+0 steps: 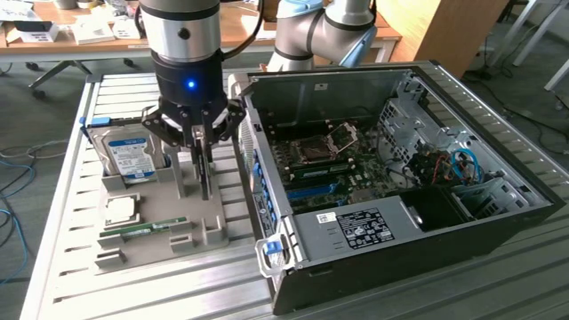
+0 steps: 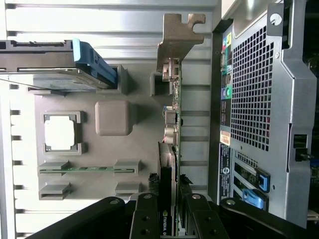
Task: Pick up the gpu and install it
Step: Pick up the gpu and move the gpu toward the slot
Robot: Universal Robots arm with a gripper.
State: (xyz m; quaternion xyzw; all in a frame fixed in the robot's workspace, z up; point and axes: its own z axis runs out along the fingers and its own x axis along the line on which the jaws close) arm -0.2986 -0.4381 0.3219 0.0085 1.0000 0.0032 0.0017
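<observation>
The gpu [image 1: 206, 179] hangs on edge in my gripper above the grey holder tray [image 1: 169, 217], a thin dark card with a metal bracket at one end. In the wrist view the gpu [image 2: 172, 124] runs edge-on away from the camera, bracket farthest off. My gripper [image 1: 202, 141] hangs straight down over it, its black fingers [image 1: 194, 137] pressed to both faces of the card's upper edge. The wrist view shows my gripper [image 2: 168, 201] with a finger on each side of the card. The card's lower edge is clear of the tray.
The open computer case [image 1: 391, 173] lies just to the exterior view's right of the tray, motherboard [image 1: 324, 167] exposed. On the tray are a silver hard drive [image 1: 132, 157] with a blue label, a processor [image 1: 122, 210] and a green memory stick [image 1: 142, 229]. All rest on a slatted metal table [image 1: 62, 280].
</observation>
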